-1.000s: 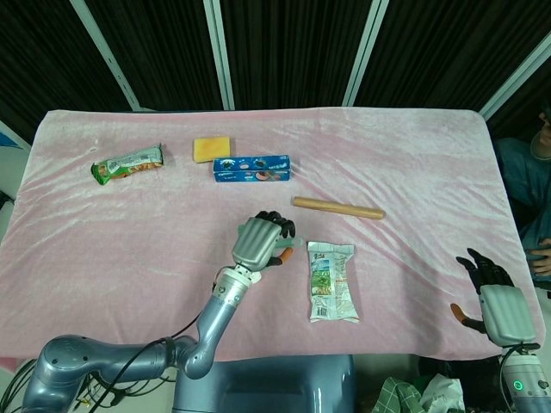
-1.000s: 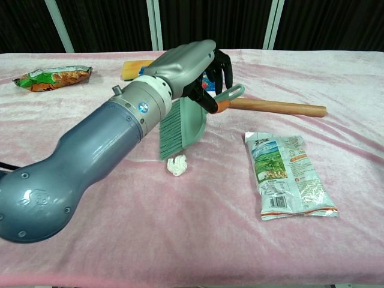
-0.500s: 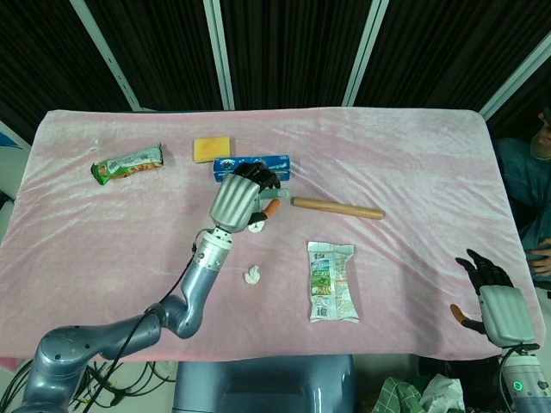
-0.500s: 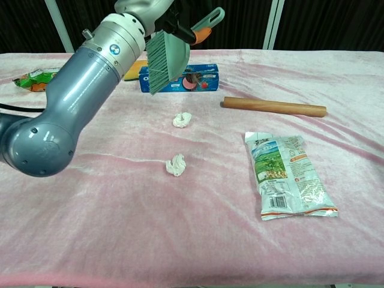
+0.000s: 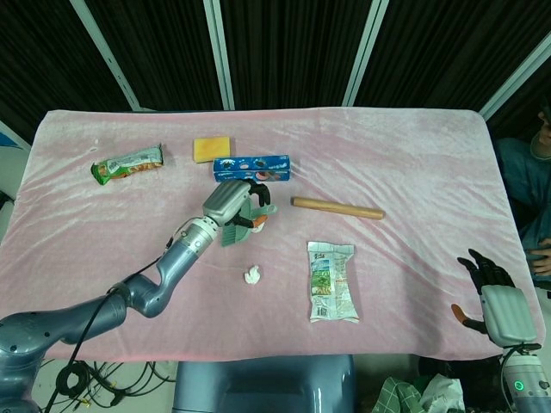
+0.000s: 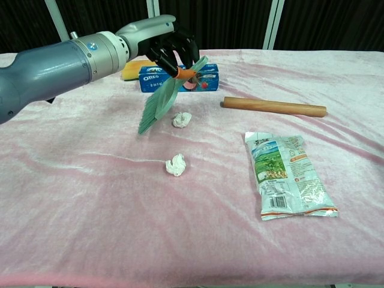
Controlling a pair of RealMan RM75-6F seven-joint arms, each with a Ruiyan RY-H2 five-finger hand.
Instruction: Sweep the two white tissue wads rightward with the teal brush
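Left hand (image 6: pixel 157 42) fingers (image 6: pixel 180 47) curl round the teal brush (image 6: pixel 161 101) handle — right hand (image 5: pixel 498 301) fingers spread, empty.

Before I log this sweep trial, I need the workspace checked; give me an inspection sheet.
Surface: pink cloth, wrinkled.
Job's things: teal brush, tilted, bristles low beside far tissue wad; near tissue wad apart.
Clutter: snack bag, wooden rod, blue cookie box, yellow sponge, green wrapper.
Hands: left hand grips the brush; right hand holds nothing, at the table's edge.
Cables: below the table front.
Surroundings: dark curtains; person at right edge.
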